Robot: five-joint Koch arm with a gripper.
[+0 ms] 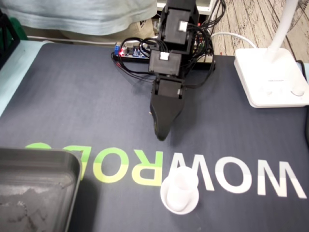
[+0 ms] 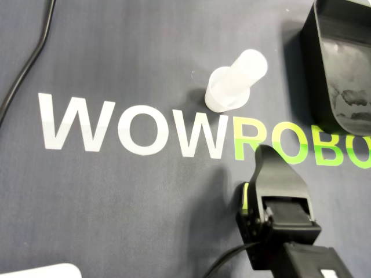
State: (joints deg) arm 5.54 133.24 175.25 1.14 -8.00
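A black robot arm reaches down over a desk covered by a dark grey mat [image 1: 72, 96] printed with "WOWROBO" in large white and green letters. In the fixed view the arm comes in from the far edge, and its hand [image 1: 161, 133] points down at the mat, with the tip just on the far side of the lettering. The hand holds nothing. Both views show only one tapered black tip, so I cannot tell whether the jaws are parted or pressed together.

A white plastic tube [image 1: 179, 191] stands upright on a wider round base, on the near side of the lettering by the middle white W. It is near the hand, a little to the hand's own left, and clearly apart from it. The overhead view shows the same gap between the tube [image 2: 235, 87] and the hand [image 2: 265, 155].

In the fixed view a dark metal tray [image 1: 38, 164] sits at the near left corner. A white lamp base [image 1: 270, 77] sits at the far right.
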